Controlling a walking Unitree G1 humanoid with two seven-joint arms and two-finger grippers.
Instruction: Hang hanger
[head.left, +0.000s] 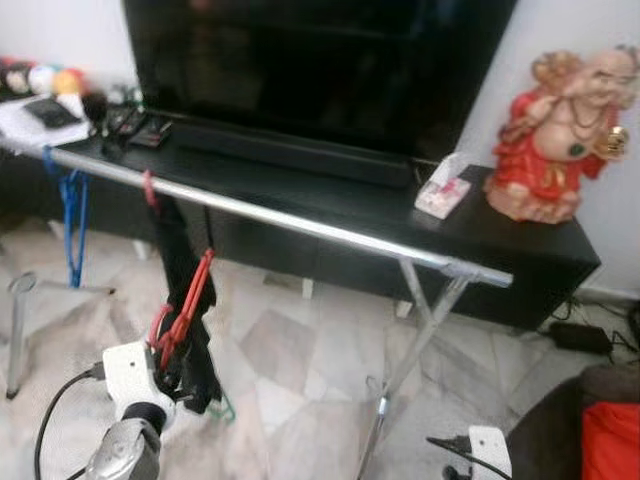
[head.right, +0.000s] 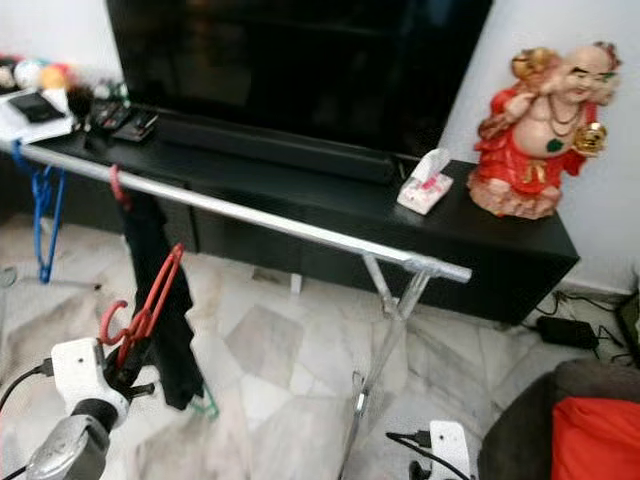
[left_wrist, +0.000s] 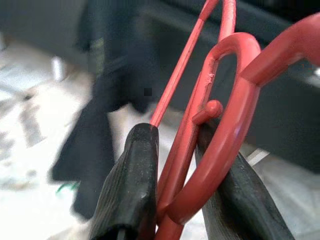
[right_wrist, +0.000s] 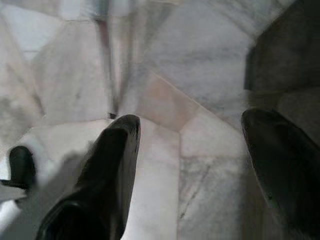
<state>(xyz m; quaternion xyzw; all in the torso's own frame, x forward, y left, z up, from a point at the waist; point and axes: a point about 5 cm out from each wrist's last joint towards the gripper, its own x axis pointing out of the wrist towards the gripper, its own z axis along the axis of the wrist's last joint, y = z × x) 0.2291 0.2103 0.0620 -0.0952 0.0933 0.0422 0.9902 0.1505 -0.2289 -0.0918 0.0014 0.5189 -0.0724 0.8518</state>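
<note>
A silver rail (head.left: 300, 222) runs from the upper left down toward the right of centre, ending at a free tip over crossed legs (head.left: 415, 330), with open marble floor (head.left: 290, 380) below and a black TV console (head.left: 540, 255) close behind. At lower left, the left gripper (left_wrist: 182, 165) is raised below the rail, fingers (left_wrist: 127, 185) clamped on a red hanger (head.left: 185, 305) just beside dark hanging clothing (head.left: 185, 290). The right gripper (right_wrist: 190, 150) hangs low at lower right, fingers wide apart over bare floor.
</note>
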